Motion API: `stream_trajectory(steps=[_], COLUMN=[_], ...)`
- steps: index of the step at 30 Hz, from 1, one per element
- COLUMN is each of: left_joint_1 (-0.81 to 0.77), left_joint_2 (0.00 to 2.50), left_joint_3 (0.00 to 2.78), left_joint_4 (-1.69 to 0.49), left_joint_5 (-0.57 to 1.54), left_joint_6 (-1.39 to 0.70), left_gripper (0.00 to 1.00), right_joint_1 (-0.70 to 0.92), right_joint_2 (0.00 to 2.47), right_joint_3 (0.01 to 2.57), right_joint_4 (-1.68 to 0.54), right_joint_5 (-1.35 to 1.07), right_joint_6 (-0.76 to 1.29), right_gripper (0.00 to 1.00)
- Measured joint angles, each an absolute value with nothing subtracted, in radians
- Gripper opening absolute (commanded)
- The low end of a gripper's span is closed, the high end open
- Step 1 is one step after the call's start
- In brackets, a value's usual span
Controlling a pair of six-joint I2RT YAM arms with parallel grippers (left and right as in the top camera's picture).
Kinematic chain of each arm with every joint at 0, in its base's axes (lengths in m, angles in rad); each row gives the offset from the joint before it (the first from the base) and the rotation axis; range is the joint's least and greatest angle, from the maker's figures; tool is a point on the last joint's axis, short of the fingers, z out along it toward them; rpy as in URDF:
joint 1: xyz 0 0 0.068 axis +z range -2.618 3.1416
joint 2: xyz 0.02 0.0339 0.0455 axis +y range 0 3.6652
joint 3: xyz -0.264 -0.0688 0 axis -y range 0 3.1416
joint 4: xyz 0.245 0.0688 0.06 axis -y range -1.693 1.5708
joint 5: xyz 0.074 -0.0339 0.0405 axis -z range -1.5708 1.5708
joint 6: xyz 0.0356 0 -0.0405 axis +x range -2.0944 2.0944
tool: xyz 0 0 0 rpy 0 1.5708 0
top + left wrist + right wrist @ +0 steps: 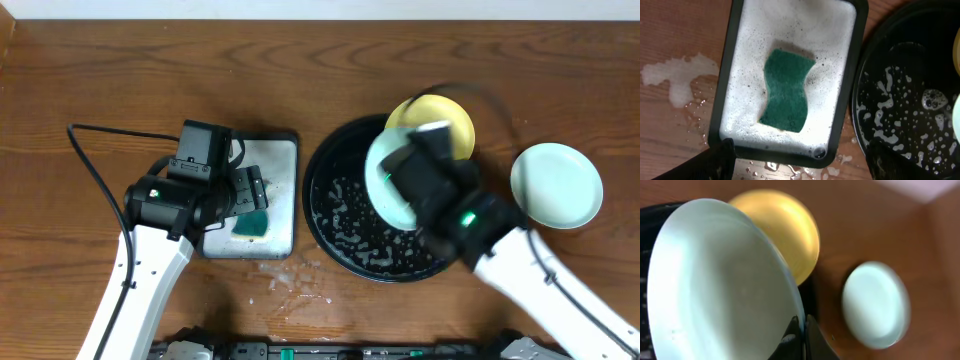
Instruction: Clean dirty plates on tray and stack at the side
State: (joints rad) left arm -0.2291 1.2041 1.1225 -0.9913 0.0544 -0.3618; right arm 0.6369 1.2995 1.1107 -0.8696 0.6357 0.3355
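Note:
My right gripper (801, 325) is shut on the rim of a mint-green plate (715, 285) and holds it tilted above the black tray (335, 215); the plate also shows in the overhead view (385, 180). A yellow plate (445, 115) rests on the tray's far rim and shows in the right wrist view (785, 230). A second mint-green plate (557, 185) lies on the table to the right of the tray, also seen in the right wrist view (875, 305). My left gripper (797, 162) is open and empty, above the grey tray.
A grey rectangular tray (840, 100) full of white foam holds a green sponge (786, 90). The black tray (910, 100) is flecked with suds. Soapy water spills lie on the wood (677, 80) by the grey tray and in front of it (285, 280).

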Motion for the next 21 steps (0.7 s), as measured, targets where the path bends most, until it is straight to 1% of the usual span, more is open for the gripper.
stream_trajectory(steps=[2,4,8,12,17,21], left_joint_1=[-0.229,-0.229,-0.229,-0.229,-0.229,-0.229], left_joint_2=[1.204,1.204,1.204,1.204,1.204,1.204], left_joint_3=[1.122,1.122,1.122,1.122,1.122,1.122], left_joint_4=[-0.991,-0.99,-0.991,-0.991,-0.991,-0.991], left_joint_5=[0.054,0.054,0.054,0.054,0.054,0.054], left_joint_6=[-0.362,-0.362,-0.362,-0.362,-0.362,-0.362], left_gripper=[0.84,0.84,0.84,0.84,0.84,0.84], right_joint_1=[0.514,0.35,-0.017,-0.361,-0.604,-0.696], right_joint_2=[1.301,1.301,1.306,1.349,1.447,1.539], right_joint_3=[1.109,1.109,1.109,1.109,1.109,1.109], right_joint_4=[-0.849,-0.821,-0.779,-0.757,-0.749,-0.749], right_joint_5=[0.509,0.355,0.072,-0.12,-0.189,-0.176], right_joint_6=[0.343,0.351,0.359,0.364,0.374,0.376], right_gripper=[0.01,0.01,0.01,0.01,0.01,0.01])
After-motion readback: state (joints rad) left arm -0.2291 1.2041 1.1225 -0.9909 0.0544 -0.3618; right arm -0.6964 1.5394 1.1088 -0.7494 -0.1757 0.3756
